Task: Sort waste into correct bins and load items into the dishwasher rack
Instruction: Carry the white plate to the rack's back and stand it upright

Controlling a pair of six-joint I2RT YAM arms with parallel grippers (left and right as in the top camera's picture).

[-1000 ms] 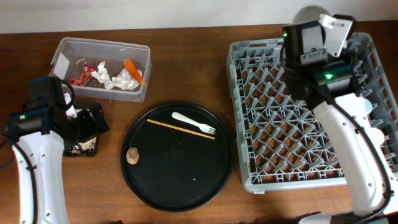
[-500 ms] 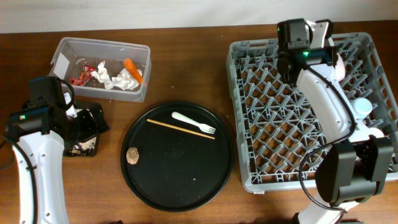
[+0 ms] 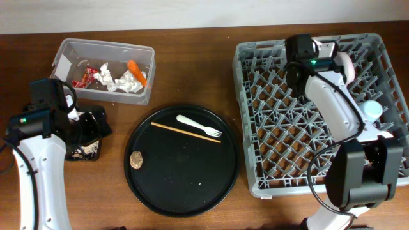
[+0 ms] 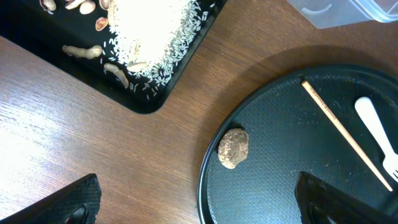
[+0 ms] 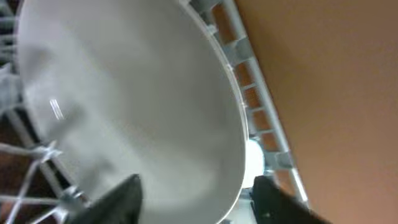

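White arm links (image 3: 39,176); black joints (image 3: 46,96); green lights (image 3: 313,62)

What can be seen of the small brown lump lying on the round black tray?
The small brown lump is roundish and a little longer than wide, with a rough, crumbly-looking tan-brown surface. It lies loose on the round black tray, just inside the left rim, and touches nothing but the tray. The thin wooden stick and the white fork lie well apart from it, farther up the tray. What it is made of cannot be told.
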